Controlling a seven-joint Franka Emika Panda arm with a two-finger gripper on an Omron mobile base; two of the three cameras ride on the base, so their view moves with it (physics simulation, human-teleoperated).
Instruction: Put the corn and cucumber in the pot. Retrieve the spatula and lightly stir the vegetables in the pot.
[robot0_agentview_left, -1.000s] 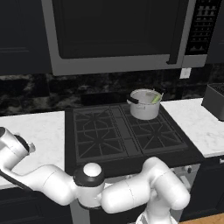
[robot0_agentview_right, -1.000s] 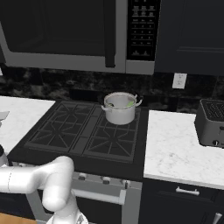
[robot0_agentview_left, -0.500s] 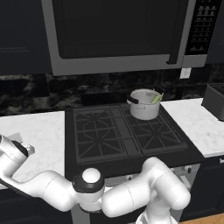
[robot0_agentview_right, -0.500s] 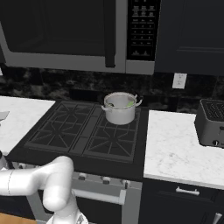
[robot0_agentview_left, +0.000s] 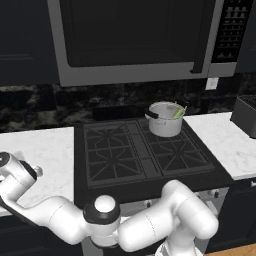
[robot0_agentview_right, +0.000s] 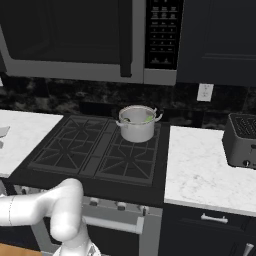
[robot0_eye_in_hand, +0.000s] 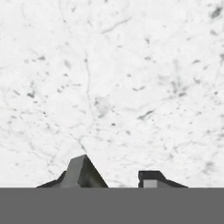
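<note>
**Gripper low over the left counter, pot far to the right**

The gripper (robot0_eye_in_hand: 114, 177) points down at the white counter (robot0_eye_in_hand: 113, 78), near its front left corner. Its tips stand apart, with a grey piece partly between them. A pale flat piece on that counter may be the spatula (robot0_agentview_right: 2, 131). The pot (robot0_agentview_left: 165, 124), with the corn (robot0_agentview_left: 178, 113) inside, sits on the stove (robot0_agentview_left: 125, 155), at its back right burner, well apart.
</note>
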